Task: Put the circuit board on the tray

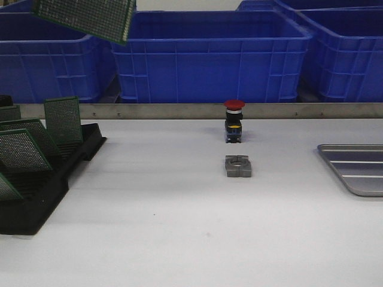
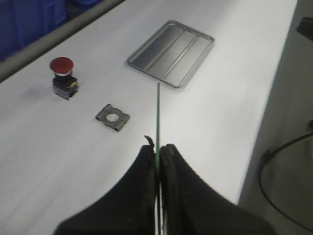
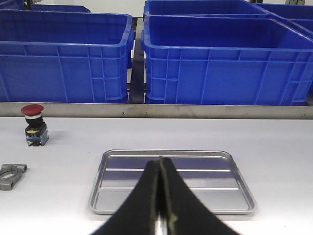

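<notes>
A green perforated circuit board (image 1: 90, 18) hangs high at the far left in the front view, cut off by the top edge. In the left wrist view it shows edge-on as a thin green line (image 2: 158, 117), with my left gripper (image 2: 157, 149) shut on it. The silver ribbed tray (image 1: 356, 167) lies at the table's right edge and holds nothing (image 2: 171, 51). My right gripper (image 3: 160, 161) is shut on nothing and hovers at the near side of the tray (image 3: 195, 161). Neither gripper shows in the front view.
A black slotted rack (image 1: 36, 191) at the left holds several more green boards (image 1: 63, 119). A red push button (image 1: 234, 119) and a grey metal clamp (image 1: 237, 166) sit mid-table. Big blue bins (image 1: 209, 60) line the back behind a metal rail.
</notes>
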`<state>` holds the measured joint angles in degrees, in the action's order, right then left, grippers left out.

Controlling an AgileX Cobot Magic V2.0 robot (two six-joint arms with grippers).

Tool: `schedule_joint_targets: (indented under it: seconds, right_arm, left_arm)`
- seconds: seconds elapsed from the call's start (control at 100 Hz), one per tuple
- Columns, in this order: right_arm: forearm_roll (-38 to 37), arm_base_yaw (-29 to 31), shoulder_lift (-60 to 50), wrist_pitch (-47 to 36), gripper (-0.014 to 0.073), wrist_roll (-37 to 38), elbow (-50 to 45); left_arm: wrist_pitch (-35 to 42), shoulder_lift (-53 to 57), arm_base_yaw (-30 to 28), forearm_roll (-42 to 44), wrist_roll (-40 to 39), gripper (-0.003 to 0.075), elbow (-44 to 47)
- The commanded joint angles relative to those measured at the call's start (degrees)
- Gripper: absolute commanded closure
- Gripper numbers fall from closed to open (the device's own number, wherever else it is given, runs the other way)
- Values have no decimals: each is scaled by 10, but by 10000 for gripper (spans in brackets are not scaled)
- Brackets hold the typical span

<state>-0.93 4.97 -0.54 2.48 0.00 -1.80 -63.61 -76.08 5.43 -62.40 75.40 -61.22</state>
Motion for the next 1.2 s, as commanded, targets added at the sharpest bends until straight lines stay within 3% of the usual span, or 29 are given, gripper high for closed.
schedule_joint_targets:
  seconds: [0.0,0.34,0.72,0.88,0.97,1.12,1.19]
  right_arm:
    - [-1,3,-16,-49,655,0,10]
    - [9,3,-15,-83,655,18,23]
    - [52,3,81,219,655,30,197]
    - [113,3,178,287,640,-5,257]
    - [173,3,225,295,527,-59,283]
    - [302,3,299,302,149,-168,316]
    - [371,3,328,315,81,-234,329]
  left_arm:
    - [-12,-3,26,-43,2,741,-18]
    - [-14,-84,94,11,8,741,-18]
    - [-23,-98,96,17,8,741,-18]
    - [-23,-98,96,17,8,741,-18]
    - [-23,-98,96,17,8,741,-18]
    - [-23,-98,96,17,8,741,-18]
    - [-23,-98,96,17,8,741,-18]
